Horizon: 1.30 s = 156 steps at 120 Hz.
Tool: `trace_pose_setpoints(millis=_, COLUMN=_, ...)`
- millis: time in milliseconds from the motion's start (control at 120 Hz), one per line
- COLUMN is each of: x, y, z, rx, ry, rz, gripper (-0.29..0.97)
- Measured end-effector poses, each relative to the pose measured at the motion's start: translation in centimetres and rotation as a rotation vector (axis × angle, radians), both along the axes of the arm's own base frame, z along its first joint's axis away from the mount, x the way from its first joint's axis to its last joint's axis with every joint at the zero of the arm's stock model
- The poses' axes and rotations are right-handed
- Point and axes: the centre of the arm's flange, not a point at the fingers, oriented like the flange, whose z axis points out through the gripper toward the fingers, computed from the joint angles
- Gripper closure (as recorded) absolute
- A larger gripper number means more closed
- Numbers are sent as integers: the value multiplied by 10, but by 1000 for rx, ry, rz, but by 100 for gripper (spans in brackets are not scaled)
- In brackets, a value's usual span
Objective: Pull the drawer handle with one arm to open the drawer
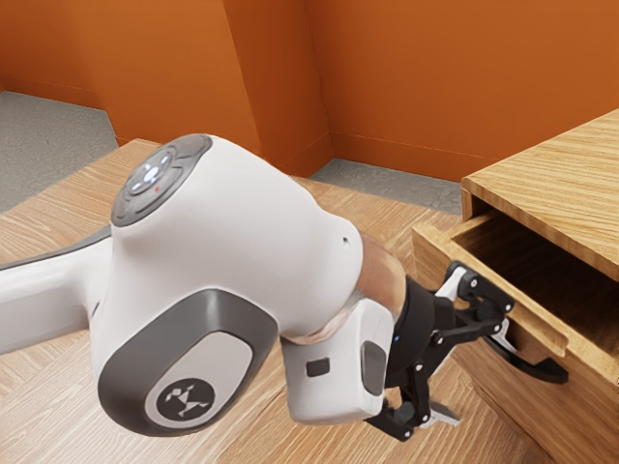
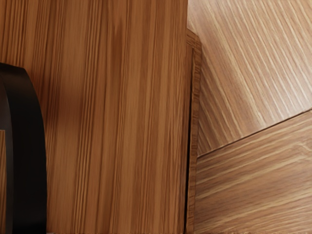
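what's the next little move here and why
Probably slide the open gripper toward the exterior view's right so its fingers straddle the black handle. The drawer stands only partly out, and the handle seems to sit beside the fingers, not gripped between them.

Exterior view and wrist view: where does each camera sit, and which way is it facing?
Exterior view: sits at the arm's side, looking across the wooden table toward the partly open drawer; the white arm comes in from the exterior view's left, its hand by the black handle.
Wrist view: sits on the hand, facing the drawer's wooden front close up.
Shared: both show the drawer, its handle and the table.
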Motion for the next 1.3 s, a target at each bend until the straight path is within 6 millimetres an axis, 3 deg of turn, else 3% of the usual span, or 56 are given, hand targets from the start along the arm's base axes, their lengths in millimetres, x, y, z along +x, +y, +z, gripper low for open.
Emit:
trace_pose_setpoints(millis=192, x=-13, y=5, z=-1, rx=7, ry=-6, rz=6, gripper=20)
trace_pose_setpoints(millis=758, x=-58, y=26, z=9, rx=-3, ry=-42, rz=35, gripper=38)
trace_pose_setpoints(millis=967, x=-81, y=45, z=12, rx=37, ry=-83, rz=34, gripper=45)
trace_pose_setpoints(millis=1000, x=-85, y=55, z=14, rx=24, ry=-84, rz=48, gripper=36)
trace_pose_setpoints(millis=1042, x=-93, y=66, z=20, rx=20, ry=-97, rz=52, gripper=48)
trace_pose_setpoints(millis=1092, x=-92, y=108, z=36, rx=-28, ry=-107, rz=134, gripper=42)
trace_pose_setpoints(millis=1158, x=-94, y=149, z=54, rx=-73, ry=-106, rz=216, gripper=28)
trace_pose_setpoints(millis=1217, x=-90, y=186, z=70, rx=-74, ry=-81, rz=321, gripper=19)
trace_pose_setpoints(millis=1300, x=-70, y=217, z=81, rx=-48, ry=44, rz=454, gripper=12)
